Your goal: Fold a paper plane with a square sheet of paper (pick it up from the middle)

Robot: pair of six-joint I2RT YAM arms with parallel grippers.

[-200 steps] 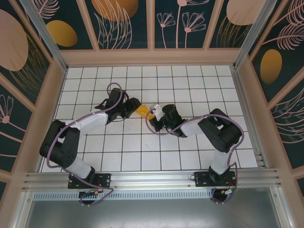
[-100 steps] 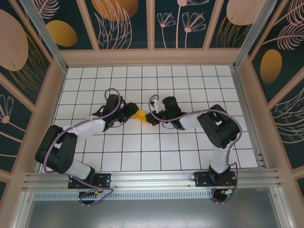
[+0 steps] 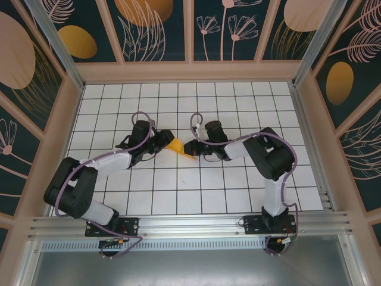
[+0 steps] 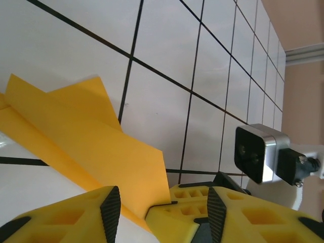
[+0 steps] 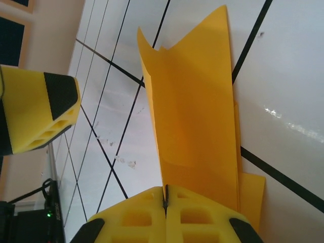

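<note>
moved: over the last second both grippers have shifted only slightly and stayed at about the same height. The paper sheet [image 3: 177, 146] has shifted slightly toward the bases.
right gripper [image 5: 165, 200]: fingers pressed together, pinching one end of the sheet at their seam.
left gripper [image 3: 164, 143]: jaws spread and clamping nothing, facing the right gripper head-on across the sheet.
paper: partly folded into layered flaps, not yet a dart. It lies low on the white grid table [image 3: 250, 107] at mid-table, between the two grippers.
why held so: my read is that the right pins one end so the sheet can't skate, while the left stays wide enough to come in over a flap or crease.
left wrist view adds: stacked layers and fold edges, and the sheet's corner running in between the left fingers [image 4: 66, 217]. The right wrist camera [image 4: 255, 152] sits just behind.
right wrist view adds: the pinch itself, and a curled far edge standing up off the table. One left finger sits off to the side, apart from the paper.
top view adds: arm layout and the sheet's place on the grid. The wrists hide the contact.
</note>
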